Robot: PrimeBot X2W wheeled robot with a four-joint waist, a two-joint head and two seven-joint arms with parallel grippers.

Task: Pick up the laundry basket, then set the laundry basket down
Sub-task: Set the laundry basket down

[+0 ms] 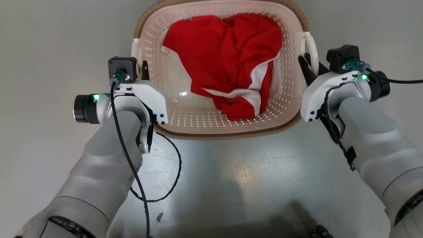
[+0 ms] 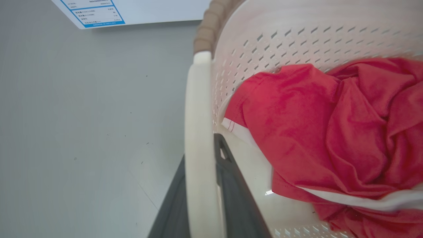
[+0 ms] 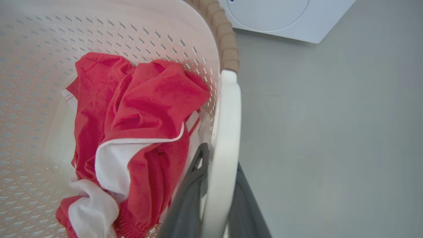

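- One laundry basket (image 1: 228,135) at 12 o'clock in the head view: cream perforated walls, brown woven-look rim. Grey floor (image 1: 231,175) is below it; cannot tell if the base touches the floor.
- Two white side handles: left handle (image 1: 134,49) at the basket's 9 o'clock, right handle (image 1: 312,46) at its 3 o'clock.
- Two hands, one per handle.
- Left hand (image 1: 142,66) is clamped on the left handle. In the left wrist view its two dark fingers (image 2: 231,191) straddle the white bar, one on the basket side and one on the floor side.
- Right hand (image 1: 309,67) is clamped on the right handle. In the right wrist view its two fingers (image 3: 195,185) sit the same way, one on each side of the bar.
- One red garment (image 1: 228,56) with white trim lies crumpled inside the basket, from the middle toward the 3 o'clock wall.
- One white washer (image 3: 297,19) with a round door at 1 o'clock in the right wrist view, beyond the rim, near the basket.
- One blue-bordered label (image 2: 96,13) at 11 o'clock in the left wrist view; print too small to read.
- One black cable (image 1: 178,165) loops over the floor at 6 o'clock of the left hand.
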